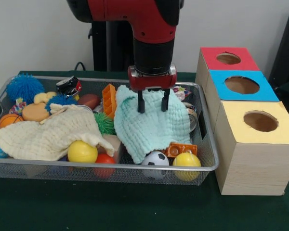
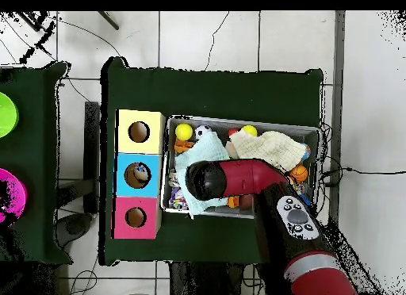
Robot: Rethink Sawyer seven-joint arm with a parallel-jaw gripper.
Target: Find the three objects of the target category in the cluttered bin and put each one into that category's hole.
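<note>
Your gripper (image 1: 152, 102) hung over the wire mesh bin (image 1: 208, 144) with its two black fingers (image 1: 141, 102) fully parted, tips pressed into the top of the pale mint waffle-weave cloth (image 1: 151, 130). That cloth draped over the right half of the bin. A cream waffle-weave cloth (image 1: 48, 137) covered the left half.

Along the near edge lay a yellow ball (image 1: 82, 152), a red ball (image 1: 105, 159), a small black-and-white soccer ball (image 1: 155, 159) and a second yellow ball (image 1: 186, 160). At the far left sat a blue spiky ball (image 1: 24, 87), with an orange basketball (image 1: 9, 119) nearer.

Right of the bin stood three wooden boxes, touching one another: red-topped box (image 1: 229, 58) farthest, blue-topped box (image 1: 242, 85) between, yellow-topped box (image 1: 260, 122) nearest, each with a round hole.
</note>
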